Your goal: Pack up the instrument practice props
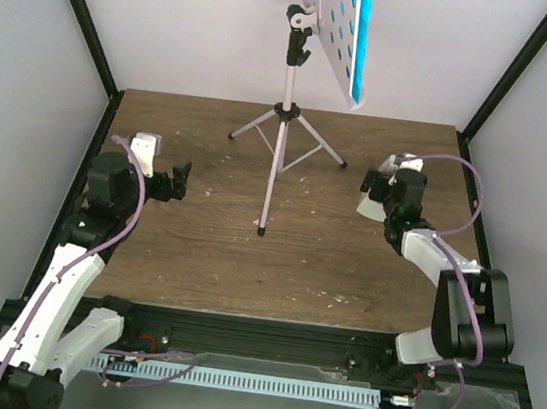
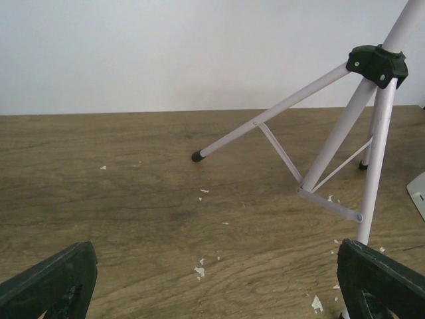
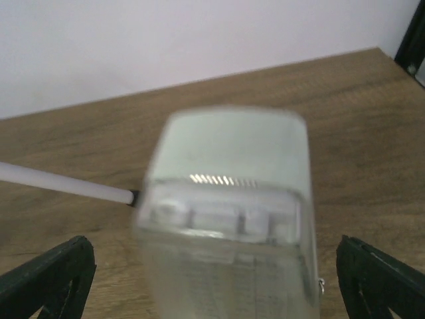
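Currently the music stand (image 1: 278, 155) is upright on its tripod legs at the middle of the wooden table's (image 1: 198, 245) far edge. The teal booklet (image 1: 361, 35) rests on its tilted, perforated desk. The white metronome (image 3: 226, 212) sits near the table's right edge, blurred in the right wrist view. It lies between the spread fingers of the right gripper (image 3: 214, 272), with a gap on either side. The left gripper (image 1: 178, 182), near the left edge, is spread wide and holds nothing.
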`<state>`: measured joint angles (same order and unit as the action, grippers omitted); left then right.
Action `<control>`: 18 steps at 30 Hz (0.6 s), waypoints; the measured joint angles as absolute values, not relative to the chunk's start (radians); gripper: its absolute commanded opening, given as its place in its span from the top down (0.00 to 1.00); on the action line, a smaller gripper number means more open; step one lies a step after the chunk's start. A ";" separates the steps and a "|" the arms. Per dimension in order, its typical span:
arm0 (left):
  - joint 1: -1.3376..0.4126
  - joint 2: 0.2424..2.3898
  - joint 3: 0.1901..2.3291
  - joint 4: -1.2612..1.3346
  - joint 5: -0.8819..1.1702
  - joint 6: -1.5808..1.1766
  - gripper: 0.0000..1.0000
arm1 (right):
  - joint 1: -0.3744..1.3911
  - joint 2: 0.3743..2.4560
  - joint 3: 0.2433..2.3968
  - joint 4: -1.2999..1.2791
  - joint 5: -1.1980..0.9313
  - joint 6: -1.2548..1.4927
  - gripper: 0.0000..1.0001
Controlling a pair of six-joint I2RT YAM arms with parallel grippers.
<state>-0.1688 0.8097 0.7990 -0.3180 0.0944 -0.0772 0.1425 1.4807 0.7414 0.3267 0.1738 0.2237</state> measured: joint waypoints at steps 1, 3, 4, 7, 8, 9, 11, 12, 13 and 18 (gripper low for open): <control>-0.169 0.812 0.799 -0.318 0.096 -0.078 0.00 | 0.142 1.459 0.741 0.316 0.165 0.219 0.00; -0.169 0.812 0.799 -0.318 0.099 -0.078 0.00 | 0.142 1.392 0.741 0.284 0.142 0.209 0.00; -0.169 0.812 0.799 -0.318 0.100 -0.078 0.00 | 0.142 1.354 0.741 0.268 0.129 0.205 0.00; -0.169 0.814 0.799 -0.318 0.103 -0.078 0.00 | 0.141 1.229 0.742 0.253 0.026 0.197 0.00; -0.169 0.815 0.799 -0.318 0.105 -0.079 0.00 | 0.141 1.200 0.744 0.253 -0.023 0.196 0.00; -0.169 0.817 0.799 -0.318 0.108 -0.079 0.00 | 0.141 1.179 0.749 0.254 -0.075 0.195 0.00; -0.170 0.818 0.799 -0.318 0.113 -0.079 0.00 | 0.141 1.168 0.782 0.257 -0.219 0.195 0.00; -0.171 0.819 0.799 -0.318 0.115 -0.079 0.00 | 0.141 1.179 0.799 0.261 -0.286 0.196 0.01; -0.171 0.819 0.799 -0.318 0.118 -0.079 0.00 | 0.141 1.200 0.819 0.273 -0.360 0.198 0.01; -0.174 0.818 0.799 -0.318 0.117 -0.079 0.00 | 0.151 1.375 0.898 0.380 -0.682 0.246 0.02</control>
<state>-0.1741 0.8185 0.7990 -0.3176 0.1173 -0.0788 0.1509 1.3754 0.8978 0.3798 -0.6823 0.2459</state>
